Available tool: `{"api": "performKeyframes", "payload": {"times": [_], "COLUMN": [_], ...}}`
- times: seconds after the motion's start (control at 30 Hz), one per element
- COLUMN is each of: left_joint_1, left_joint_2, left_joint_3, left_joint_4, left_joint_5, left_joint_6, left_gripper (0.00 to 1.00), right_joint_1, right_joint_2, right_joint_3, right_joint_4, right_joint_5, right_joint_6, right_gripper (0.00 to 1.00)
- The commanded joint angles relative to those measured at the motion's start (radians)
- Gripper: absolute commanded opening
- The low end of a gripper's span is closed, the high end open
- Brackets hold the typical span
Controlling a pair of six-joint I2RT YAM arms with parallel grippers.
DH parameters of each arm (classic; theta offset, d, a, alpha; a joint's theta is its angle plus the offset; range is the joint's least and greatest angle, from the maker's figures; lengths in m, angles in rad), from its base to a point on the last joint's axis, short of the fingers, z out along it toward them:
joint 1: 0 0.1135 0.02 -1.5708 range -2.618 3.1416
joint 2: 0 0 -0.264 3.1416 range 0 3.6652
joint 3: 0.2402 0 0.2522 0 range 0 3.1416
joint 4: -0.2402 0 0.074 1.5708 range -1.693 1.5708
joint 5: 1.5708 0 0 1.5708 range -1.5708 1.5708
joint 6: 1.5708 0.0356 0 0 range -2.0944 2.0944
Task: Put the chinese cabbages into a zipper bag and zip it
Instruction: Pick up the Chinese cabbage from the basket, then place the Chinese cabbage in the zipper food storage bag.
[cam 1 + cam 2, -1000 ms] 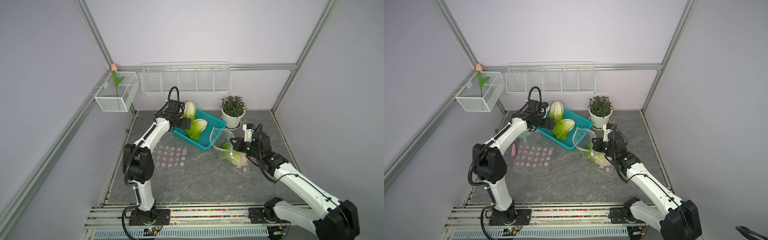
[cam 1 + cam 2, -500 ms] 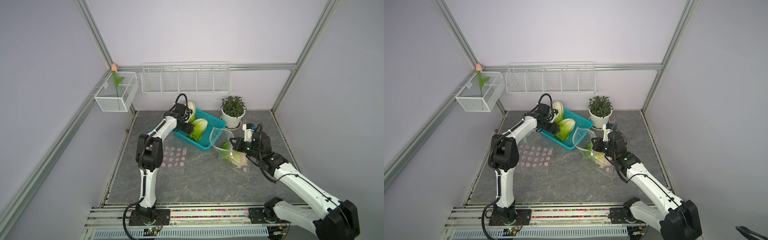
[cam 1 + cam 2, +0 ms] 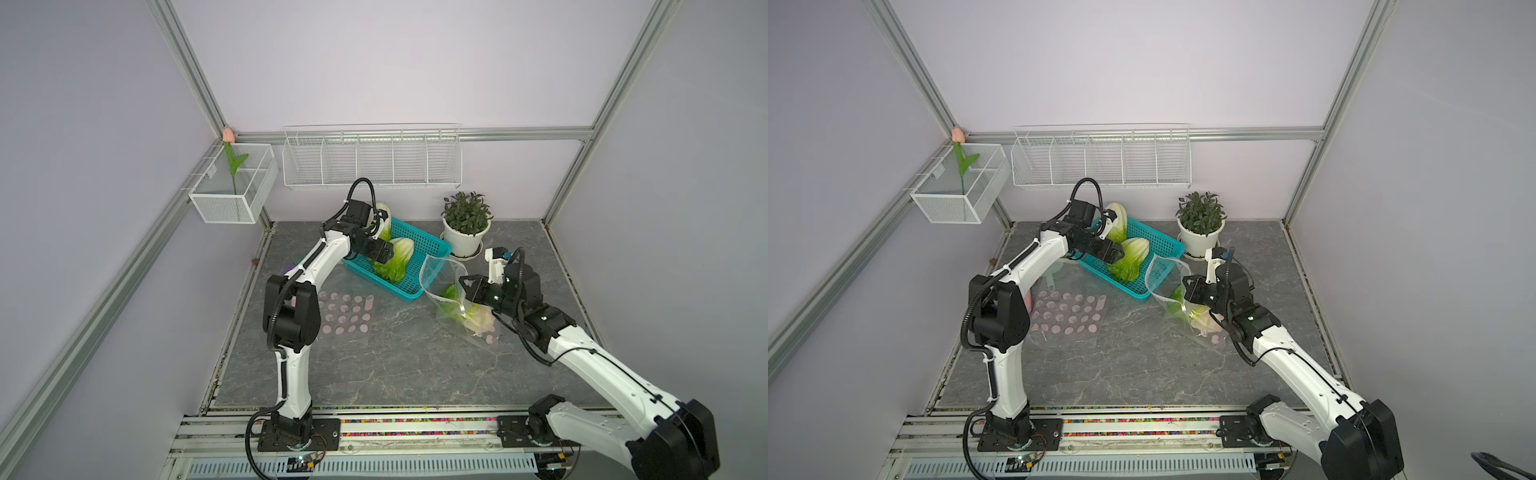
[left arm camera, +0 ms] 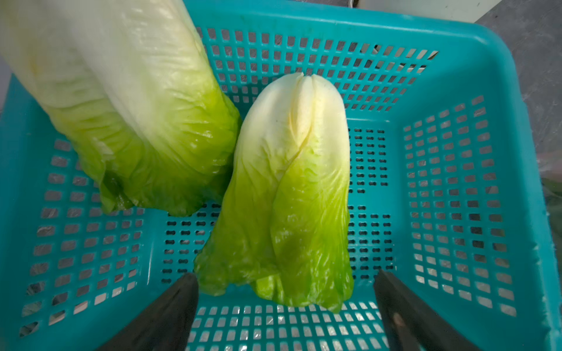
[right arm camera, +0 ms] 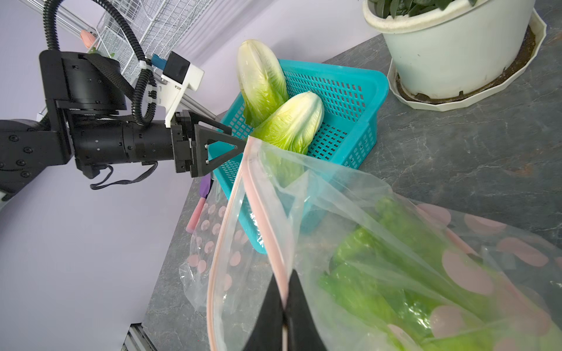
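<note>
Where top views hide jaws, wrist views show left gripper point(image 4: 284, 275) wide, right gripper point(image 5: 284, 301) pinching zipper bag point(image 5: 349, 194).

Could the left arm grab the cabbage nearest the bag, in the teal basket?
Probably yes: the left gripper hangs open, a finger either side of the leafy end of that cabbage, with nothing between.

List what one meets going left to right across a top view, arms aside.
White wire-mesh box holding a tulip → clear pink-dotted plastic bag lying flat → teal perforated plastic basket → dark-leaved plant in a white pot.
</note>
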Motion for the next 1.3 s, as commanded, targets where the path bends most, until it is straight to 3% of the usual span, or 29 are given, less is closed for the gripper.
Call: {"api": "performKeyframes", "payload": {"times": [0.0, 0.27, 0.4, 0.5, 0.63, 0.67, 1.1, 1.27], "left_joint_1": [-0.019, -0.065, -0.070, -0.072, -0.072, -0.071, -0.088, -0.174], "left_joint_2": [0.073, 0.173, 0.186, 0.159, 0.093, 0.072, -0.212, -0.316], "left_joint_3": [0.002, 0.034, 0.044, 0.036, 0.027, 0.028, 0.101, 0.109], "left_joint_4": [-0.025, -0.064, -0.058, -0.045, -0.051, -0.064, -0.391, -0.459], "left_joint_5": [-0.005, -0.149, -0.212, -0.172, -0.147, -0.134, 0.059, 0.136], "left_joint_6": [0.011, 0.070, 0.097, 0.143, 0.175, 0.185, 0.120, 0.103], "left_gripper": [0.94, 0.87, 0.73, 0.52, 0.06, 0.00, 0.00, 0.00], "right_joint_1": [0.004, 0.003, 0.004, 0.004, 0.000, -0.002, -0.041, -0.039], "right_joint_2": [0.008, 0.014, 0.018, 0.010, -0.004, -0.010, -0.060, -0.040], "right_joint_3": [-0.012, -0.014, -0.017, -0.019, -0.017, -0.014, 0.090, 0.166], "right_joint_4": [0.021, 0.027, 0.033, 0.026, 0.007, -0.005, -0.233, -0.281], "right_joint_5": [0.012, 0.014, 0.012, 0.018, 0.025, 0.032, 0.134, 0.165], "right_joint_6": [-0.008, -0.009, -0.007, -0.009, -0.024, -0.032, -0.266, -0.350], "right_gripper": [0.07, 0.07, 0.07, 0.07, 0.07, 0.07, 0.07, 0.07]}}
